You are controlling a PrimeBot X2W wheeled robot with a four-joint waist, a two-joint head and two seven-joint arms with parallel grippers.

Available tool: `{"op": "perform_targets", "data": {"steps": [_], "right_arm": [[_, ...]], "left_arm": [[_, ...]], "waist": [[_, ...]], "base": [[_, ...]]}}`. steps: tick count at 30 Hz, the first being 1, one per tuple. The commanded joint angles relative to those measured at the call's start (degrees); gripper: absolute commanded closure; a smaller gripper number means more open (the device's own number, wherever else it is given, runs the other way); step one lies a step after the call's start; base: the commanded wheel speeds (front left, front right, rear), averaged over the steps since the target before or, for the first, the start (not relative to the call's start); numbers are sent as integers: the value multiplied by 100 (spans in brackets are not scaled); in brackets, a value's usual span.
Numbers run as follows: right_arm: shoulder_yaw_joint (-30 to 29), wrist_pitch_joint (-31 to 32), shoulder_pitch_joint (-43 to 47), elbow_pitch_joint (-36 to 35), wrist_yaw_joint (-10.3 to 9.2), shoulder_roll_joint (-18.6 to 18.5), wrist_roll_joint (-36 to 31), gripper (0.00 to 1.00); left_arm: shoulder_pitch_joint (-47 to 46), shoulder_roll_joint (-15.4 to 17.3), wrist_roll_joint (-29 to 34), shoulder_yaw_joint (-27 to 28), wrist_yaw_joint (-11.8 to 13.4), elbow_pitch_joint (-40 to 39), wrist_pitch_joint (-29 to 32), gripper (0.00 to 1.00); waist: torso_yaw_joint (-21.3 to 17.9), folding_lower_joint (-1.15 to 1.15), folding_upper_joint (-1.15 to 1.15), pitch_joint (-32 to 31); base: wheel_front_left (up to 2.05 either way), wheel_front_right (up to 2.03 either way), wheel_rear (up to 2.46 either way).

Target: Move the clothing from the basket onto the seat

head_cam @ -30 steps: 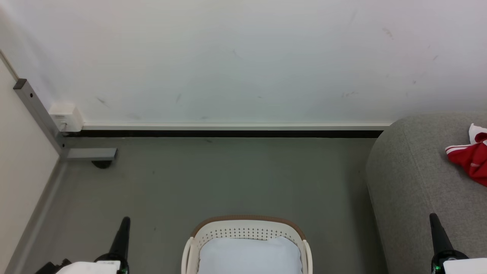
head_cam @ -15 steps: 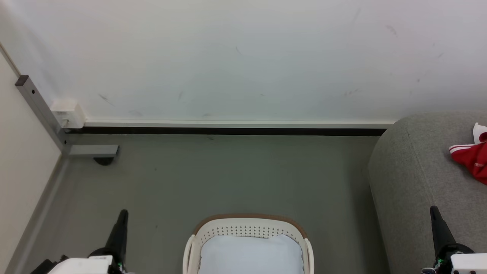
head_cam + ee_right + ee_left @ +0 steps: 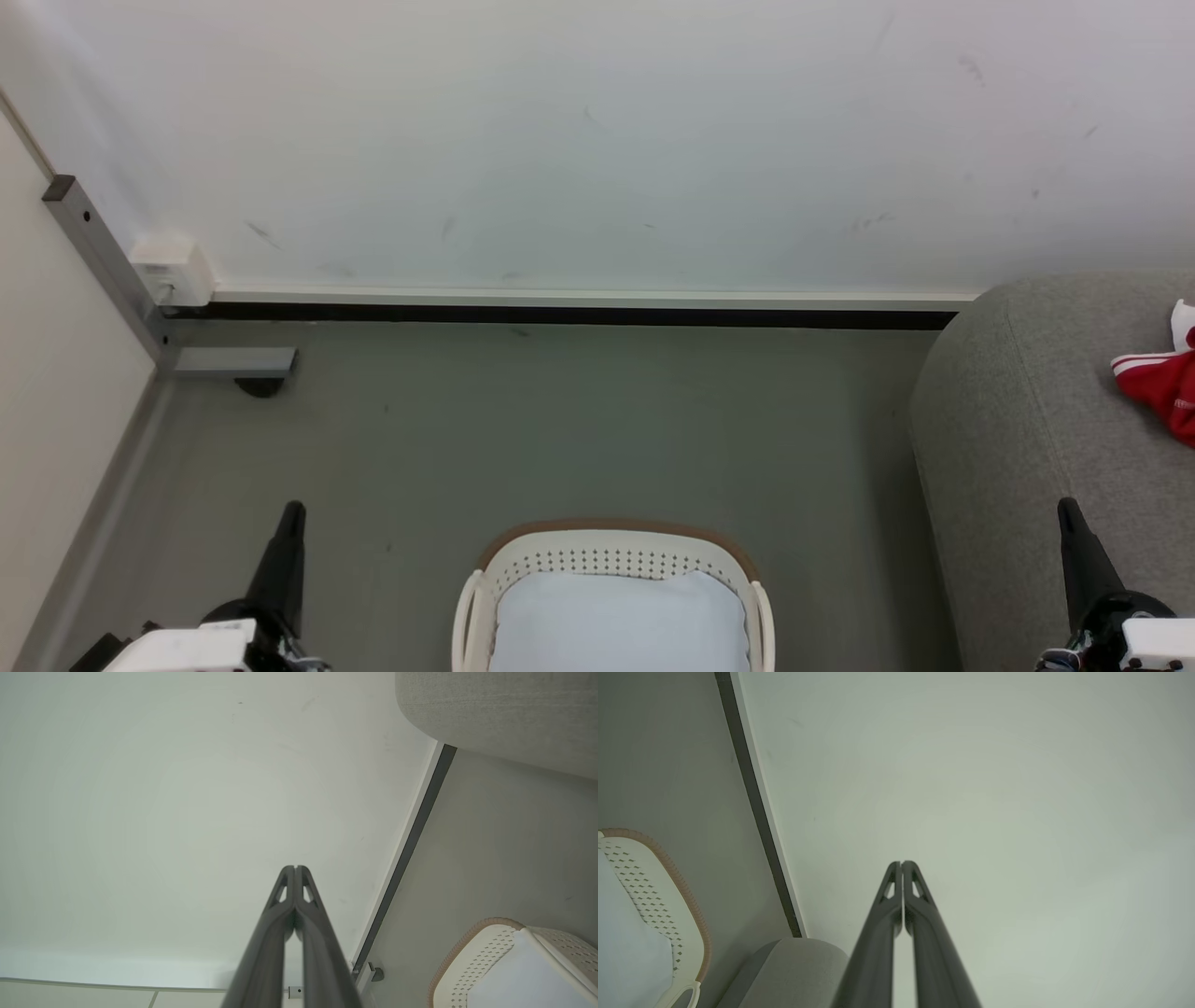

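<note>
**Clothing** [image 3: 1164,392]: a red garment with white striped trim is lying crumpled on top of the seat [image 3: 1018,439], at the right edge of the head view, where the frame is cutting part of it off.

**Seat:** a grey upholstered sofa is standing on the floor [image 3: 579,429] against the wall [image 3: 597,140], to the right of the basket and apart from it.

**Basket** [image 3: 611,560]: white, perforated and brown-rimmed, it is sitting on the floor at bottom centre, with a pale blue-white pad [image 3: 616,621] lying inside it.

**Left gripper** [image 3: 291,511]: it is hovering left of the basket, its fingers pressing together and gripping nothing.

**Right gripper** [image 3: 1067,509]: it is showing against the seat's near part, its fingers likewise pressing together, empty.

**Grey metal post** [image 3: 98,261] and **white box** [image 3: 168,271]: both are sitting in the left corner.
</note>
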Motion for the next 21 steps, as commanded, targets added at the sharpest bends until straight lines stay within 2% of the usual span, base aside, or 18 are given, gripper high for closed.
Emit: {"op": "perform_targets", "data": {"steps": [1,21], "right_arm": [[-31,30,-80,-57,-14,-48,147,100],[-28,32,-79,-50,-13,-46,120,100]], "left_arm": [[-66,42,-155,31,-40,-29,45,100],[-62,42,-141,27,-31,-28,46,100]], "waist": [[6,0,0,7],[7,0,0,8]], "base": [[0,0,0],[0,0,0]]}}
